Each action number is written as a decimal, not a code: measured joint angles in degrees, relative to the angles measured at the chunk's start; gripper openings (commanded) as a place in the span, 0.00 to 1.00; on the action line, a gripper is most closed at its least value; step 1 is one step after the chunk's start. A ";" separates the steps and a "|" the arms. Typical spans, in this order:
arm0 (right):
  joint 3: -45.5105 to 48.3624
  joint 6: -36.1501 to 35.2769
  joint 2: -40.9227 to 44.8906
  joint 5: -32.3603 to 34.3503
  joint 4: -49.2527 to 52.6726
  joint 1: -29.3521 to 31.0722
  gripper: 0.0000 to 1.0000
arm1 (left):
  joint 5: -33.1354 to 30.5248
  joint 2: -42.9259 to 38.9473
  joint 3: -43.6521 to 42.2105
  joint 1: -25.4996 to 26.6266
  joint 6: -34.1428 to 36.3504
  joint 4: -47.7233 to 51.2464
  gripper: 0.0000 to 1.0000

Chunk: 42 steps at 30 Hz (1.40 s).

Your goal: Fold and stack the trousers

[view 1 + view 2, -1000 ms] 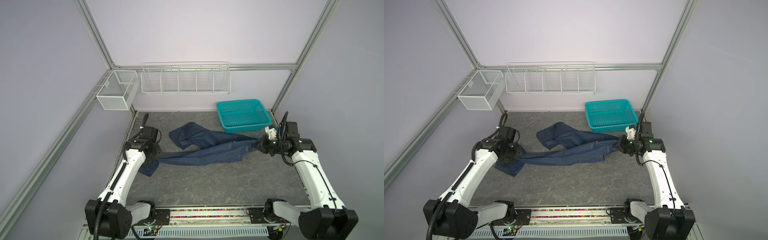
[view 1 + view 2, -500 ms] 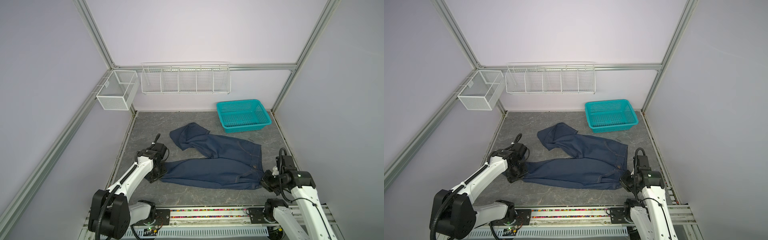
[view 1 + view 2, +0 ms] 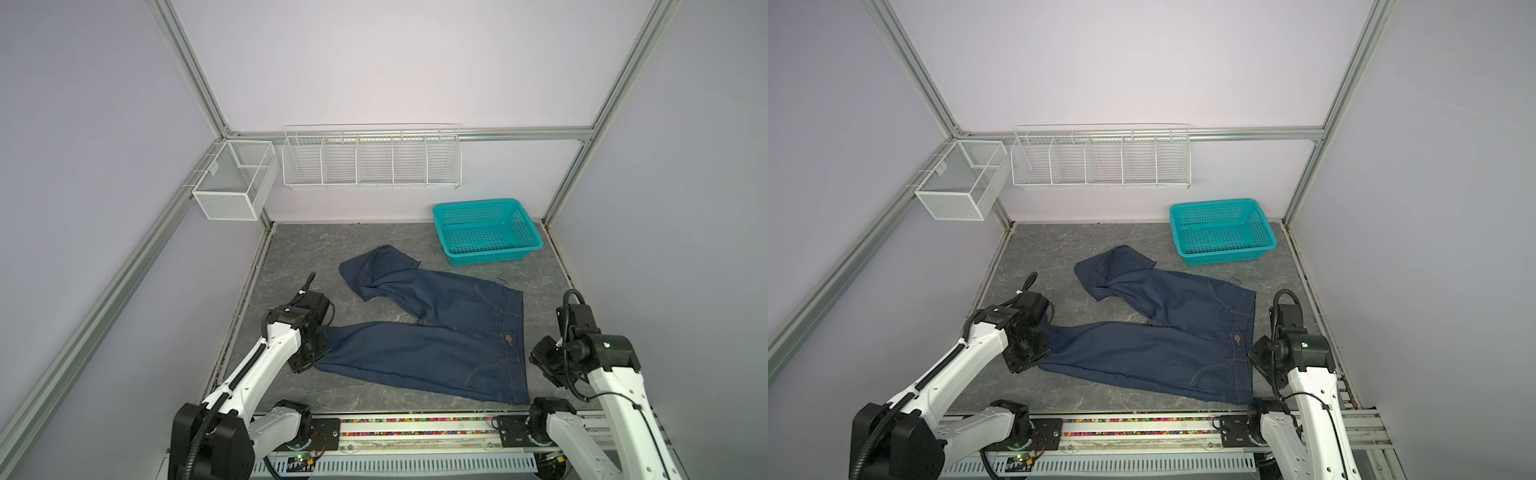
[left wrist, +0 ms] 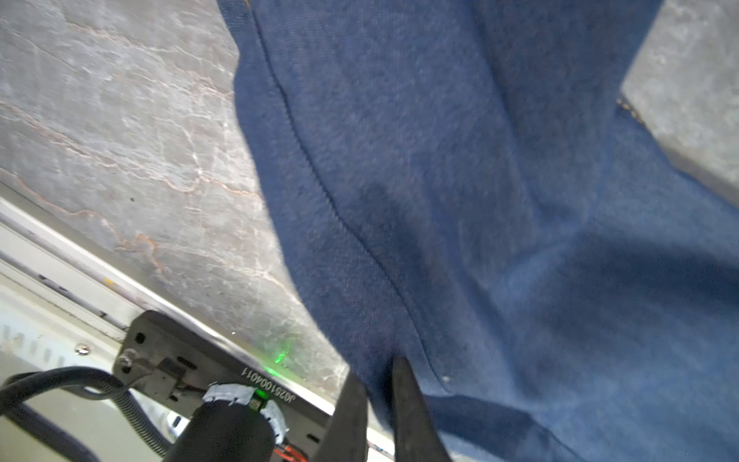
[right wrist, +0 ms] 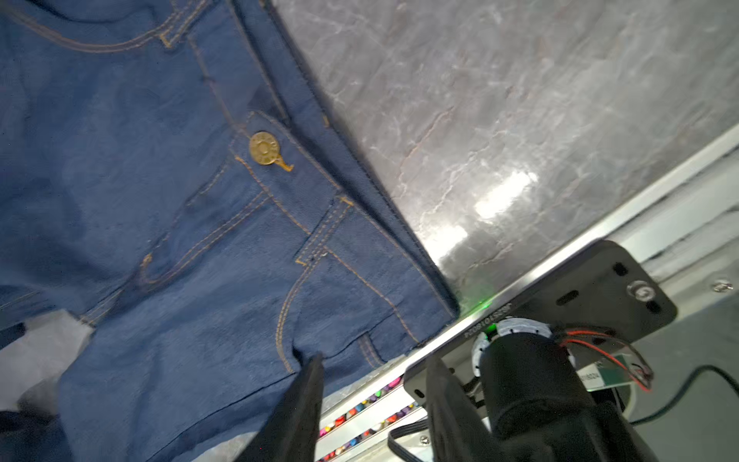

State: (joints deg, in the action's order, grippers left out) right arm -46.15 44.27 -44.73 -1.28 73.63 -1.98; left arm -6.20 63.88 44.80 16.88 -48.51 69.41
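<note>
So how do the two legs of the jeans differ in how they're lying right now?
The near leg lies stretched out nearly straight; the far leg angles toward the back, its end doubled over on itself. The near leg's hem reaches the left gripper; the far leg's end has nothing touching it. Both rest on the table and join at the waistband on the right.

Left claw [image 4: 376,376] hangs low, jaws a slit apart (nearly together); right claw [image 5: 376,358] low, jaws plainly parted.

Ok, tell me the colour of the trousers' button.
Brass-gold; the button shows best in the right wrist view.
</note>
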 measured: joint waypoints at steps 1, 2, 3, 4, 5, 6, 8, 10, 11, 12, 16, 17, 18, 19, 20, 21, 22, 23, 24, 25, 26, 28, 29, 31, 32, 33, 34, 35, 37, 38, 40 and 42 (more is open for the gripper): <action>0.09 -0.79 -1.11 -1.55 -1.07 0.44 0.48 | -0.15 -0.63 0.11 0.00 -0.13 0.81 0.27; 0.35 -1.44 -2.27 -3.17 -2.47 1.16 0.49 | -0.35 -1.03 0.46 -0.02 -0.17 1.75 0.30; 0.76 -2.05 -3.37 -4.66 -4.13 2.19 0.50 | -0.68 -1.27 1.22 -0.02 0.04 2.56 0.35; 1.27 -2.73 -4.85 -5.88 -5.75 3.76 0.51 | -1.33 -1.31 2.32 0.00 0.09 3.30 0.40; 1.62 -3.13 -6.01 -6.56 -6.86 5.33 0.53 | -1.66 -1.31 3.58 0.00 0.70 3.54 0.43; 2.14 -3.63 -7.26 -7.06 -8.50 7.39 0.53 | -2.32 -1.27 5.20 -0.07 1.09 3.63 0.47; 3.74 -4.31 -9.60 -8.00 -12.37 11.65 0.55 | -3.48 -0.63 8.81 -0.55 2.14 3.58 0.54; 5.70 -4.46 -11.67 -8.17 -16.26 15.26 0.56 | -4.66 1.27 12.02 -1.53 2.97 3.26 0.57; 6.75 -4.39 -13.16 -8.15 -18.38 17.22 0.57 | -5.18 2.86 13.55 -2.43 3.67 2.84 0.59; 7.56 -4.35 -14.43 -8.02 -20.00 18.53 0.58 | -5.42 4.31 14.56 -3.30 4.22 2.38 0.60; 11.43 -3.39 -18.32 -6.82 -26.60 20.35 0.61 | -5.84 9.68 15.72 -6.99 6.67 -1.29 0.63; 12.63 -3.04 -18.82 -6.27 -27.98 20.41 0.61 | -5.75 11.04 15.72 -8.07 7.50 -2.38 0.64; 13.57 -2.75 -19.21 -5.92 -28.83 20.46 0.62 | -5.64 12.26 15.69 -8.96 8.24 -3.30 0.64; 14.80 -2.45 -19.82 -5.40 -29.90 20.46 0.63 | -5.60 13.38 15.69 -9.75 8.76 -4.33 0.65; 15.45 -2.27 -20.26 -5.07 -30.45 20.46 0.64 | -5.70 14.71 15.69 -10.58 9.42 -5.25 0.67; 15.61 -2.12 -20.68 -4.74 -30.73 20.46 0.64 | -5.95 15.98 15.69 -11.28 10.12 -6.23 0.67; 15.58 -1.90 -20.74 -4.17 -31.50 20.46 0.66 | -6.14 17.22 15.69 -11.89 10.84 -7.15 0.67; 15.41 -1.64 -21.09 -3.93 -31.61 20.46 0.67 | -6.29 18.32 15.69 -12.59 11.52 -7.93 0.67; 15.13 -1.49 -21.59 -3.56 -31.58 20.48 0.68 | -6.40 19.32 15.69 -13.55 12.24 -8.83 0.67; 14.71 -1.22 -22.25 -3.08 -31.58 20.50 0.68 | -6.40 19.96 15.69 -14.45 12.74 -9.62 0.67; 14.23 -0.98 -23.06 -2.60 -31.56 20.50 0.69 | -6.36 20.50 15.69 -15.54 13.25 -10.71 0.67; 13.35 -0.72 -24.57 -1.46 -31.56 20.46 0.69 | -5.84 21.70 15.87 -17.64 14.34 -13.16 0.68; 12.90 -0.72 -25.29 -0.81 -31.50 20.44 0.69 | -5.66 22.60 16.35 -18.27 14.88 -13.66 0.68; 12.07 -0.79 -26.60 0.57 -31.26 19.91 0.70 | -5.11 25.70 18.60 -18.78 16.48 -14.27 0.68; 11.78 -0.83 -26.99 1.38 -31.15 19.34 0.70 | -4.83 27.45 19.80 -18.75 17.27 -15.21 0.68; 11.67 -0.90 -27.17 2.21 -31.10 18.58 0.70 | -4.50 28.85 20.65 -18.75 17.84 -16.17 0.68; 11.67 -0.98 -27.17 3.06 -31.01 17.70 0.70 | -4.11 30.05 21.27 -18.75 18.45 -16.94 0.68; 11.69 -1.03 -27.17 3.76 -30.84 16.61 0.69 | -3.58 31.30 21.79 -18.78 19.02 -17.62 0.68; 12.04 -1.44 -26.93 4.96 -30.69 13.90 0.69 | -2.49 33.38 22.67 -18.78 19.80 -18.27 0.68; 12.24 -1.68 -26.64 5.51 -30.56 12.52 0.69 | -1.92 34.38 23.02 -18.78 20.17 -18.62 0.68; 12.41 -2.29 -26.51 6.47 -30.03 10.49 0.69 | -0.92 35.52 23.21 -18.78 20.76 -18.99 0.69; 12.46 -3.04 -26.53 6.99 -29.68 8.79 0.69 | -0.50 35.82 23.21 -18.78 21.29 -18.73 0.69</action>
State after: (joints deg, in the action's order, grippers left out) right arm -33.69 41.23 -71.26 5.72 43.94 6.81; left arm -6.70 99.70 68.01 -1.89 -27.22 50.68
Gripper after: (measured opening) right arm 0.694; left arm 0.685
